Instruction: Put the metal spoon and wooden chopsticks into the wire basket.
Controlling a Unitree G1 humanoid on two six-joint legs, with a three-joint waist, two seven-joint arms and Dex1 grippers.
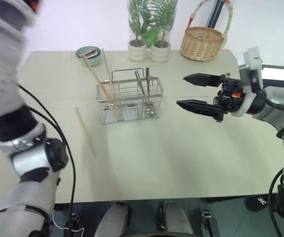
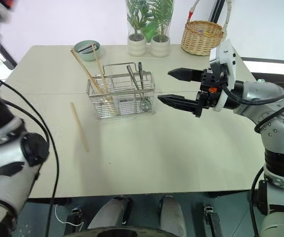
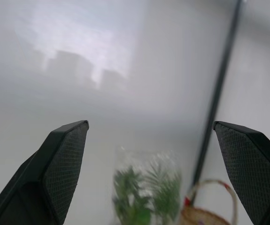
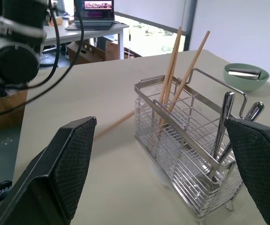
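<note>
The wire basket (image 1: pixel 130 101) stands upright near the middle of the desk (image 1: pixel 181 158). Two chopsticks (image 1: pixel 103 79) lean in its left compartment, their tips rising above the rim and tilting toward a small green bowl (image 1: pixel 88 53) at the desk's far edge. A third chopstick (image 1: pixel 85 131) lies flat on the desk, just left of the basket and apart from it. In the basket's right compartment stand metal utensil handles (image 1: pixel 142 81); a rounded spoon bowl (image 2: pixel 145 104) shows through the mesh at the bottom there, so the spoon appears to be inside.

The right pincer (image 1: pixel 197 92) hangs level to the right of the basket, fingers pointing at it, spread wide and grasping nothing. From the right wrist view the basket sits between its two fingers (image 4: pixel 62 173), well apart from them.

The left pincer (image 3: pixel 149 173) is raised, aimed at the wall above two potted plants (image 1: pixel 150 29) and a wicker basket (image 1: pixel 203 42) at the back of the desk. Its fingers are spread wide and released, with nothing between them.
</note>
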